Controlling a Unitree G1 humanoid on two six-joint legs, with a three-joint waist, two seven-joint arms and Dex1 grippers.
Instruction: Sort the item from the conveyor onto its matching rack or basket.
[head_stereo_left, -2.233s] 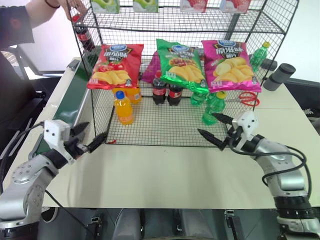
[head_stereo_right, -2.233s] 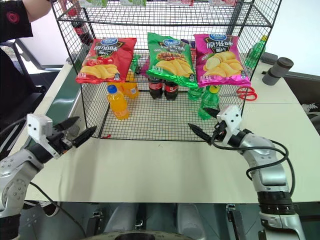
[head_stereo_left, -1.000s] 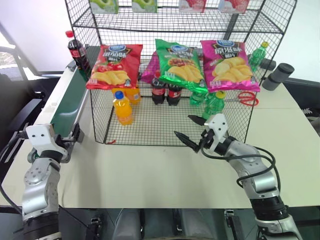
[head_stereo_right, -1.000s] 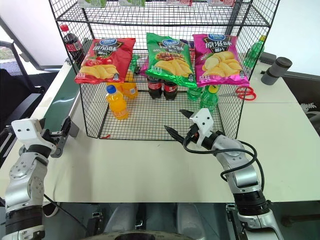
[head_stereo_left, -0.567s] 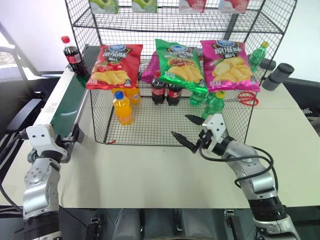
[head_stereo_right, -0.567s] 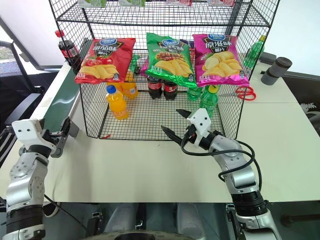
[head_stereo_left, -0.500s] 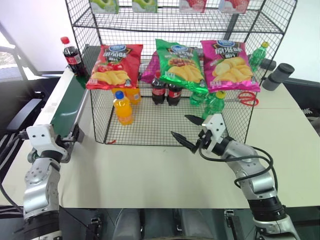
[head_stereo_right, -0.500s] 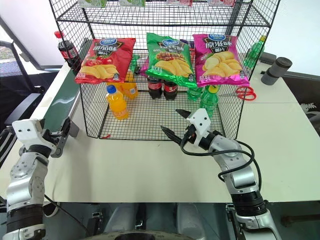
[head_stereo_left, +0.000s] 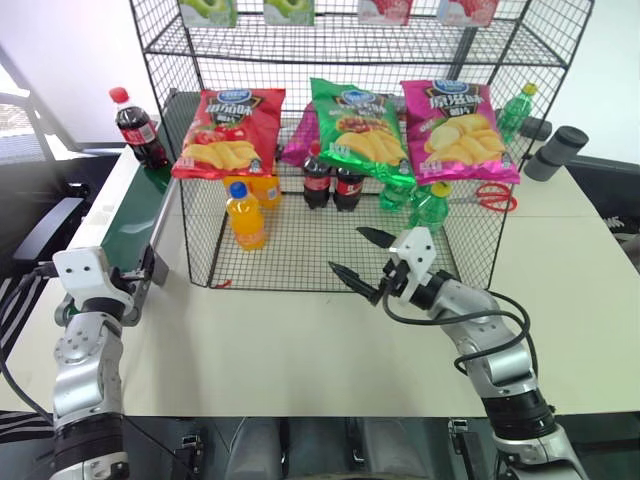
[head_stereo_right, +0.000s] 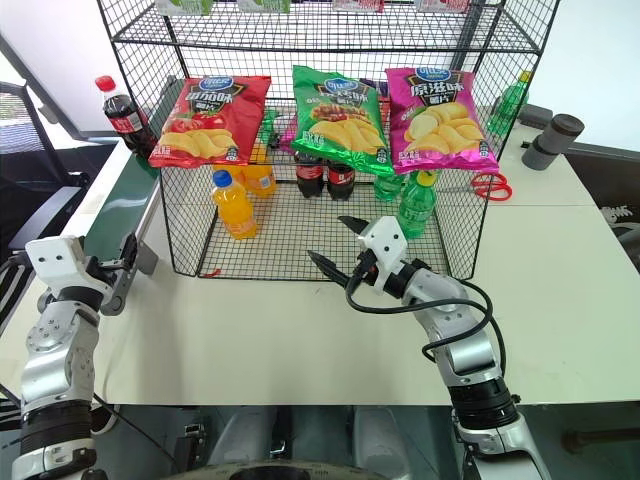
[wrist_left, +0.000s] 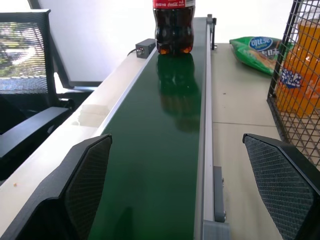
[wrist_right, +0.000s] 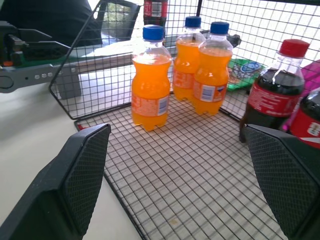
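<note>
Left eye view shows the cola bottle (head_stereo_left: 130, 126) upright at the far end of the conveyor (head_stereo_left: 130, 215), the left pincer (wrist_left: 175, 190) gaping at the near end apparently to receive it, the right pincer (head_stereo_left: 364, 256) empty and spread before the rack (head_stereo_left: 300, 260).

Bright, even daylight; a window behind the conveyor (wrist_left: 165, 150) blows out white, the cola bottle (wrist_left: 173, 25) reflecting on its glossy belt. Near claw fingers (wrist_right: 82, 175) look soft.
</note>
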